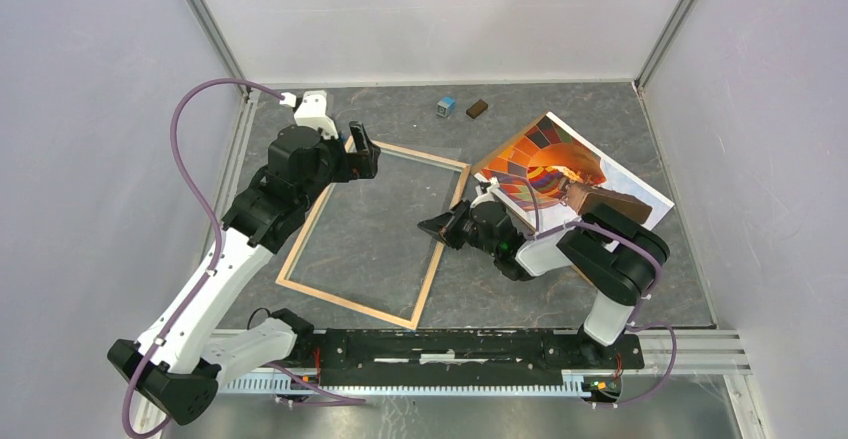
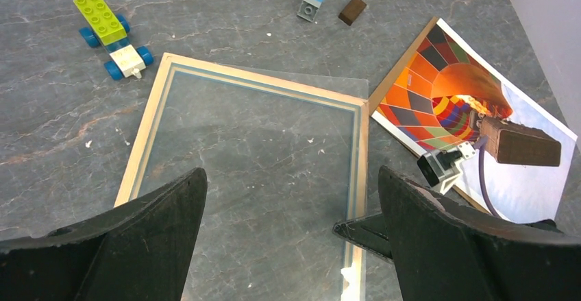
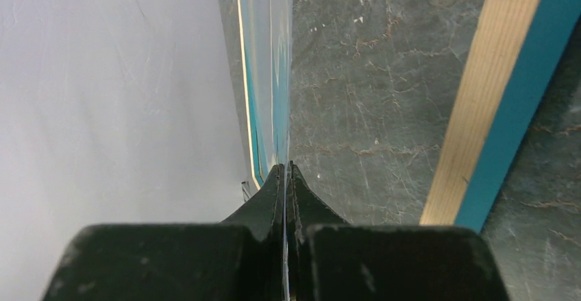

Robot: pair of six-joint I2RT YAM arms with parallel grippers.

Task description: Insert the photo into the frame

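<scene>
Two grippers over a dark marbled table, notes running from the arm bases outward. Nearest, the frame lies flat left of centre, pale wood side up, with a blue band showing on its edge in the right wrist view. The right gripper sits low at the frame's right rail, about halfway along. Its jaws are pinched nearly together on the thin edge of a clear sheet, which leaves the fingertips as a glassy, teal-tinted line. From the left wrist view the same sheet lies over the frame's opening, slightly askew, one corner passing beyond the far rail. Whether the held edge is lifted off the rail I cannot tell. Farther out, the left gripper hangs above the frame's far left corner with jaws spread wide, both black fingers well apart. It holds nothing and touches nothing. The photo is to the right of the frame, picture side up, orange and red balloon pattern with a white border. It rests on a brown board that shows as a strip along its left edge. Its near left corner comes close to the frame's far right corner, and its near end is hidden under the right arm. Beyond the frame's left corner stands a toy car of bricks, green on top with blue wheels. Farthest back, a small blue-topped block and a brown block sit just beside each other.
</scene>
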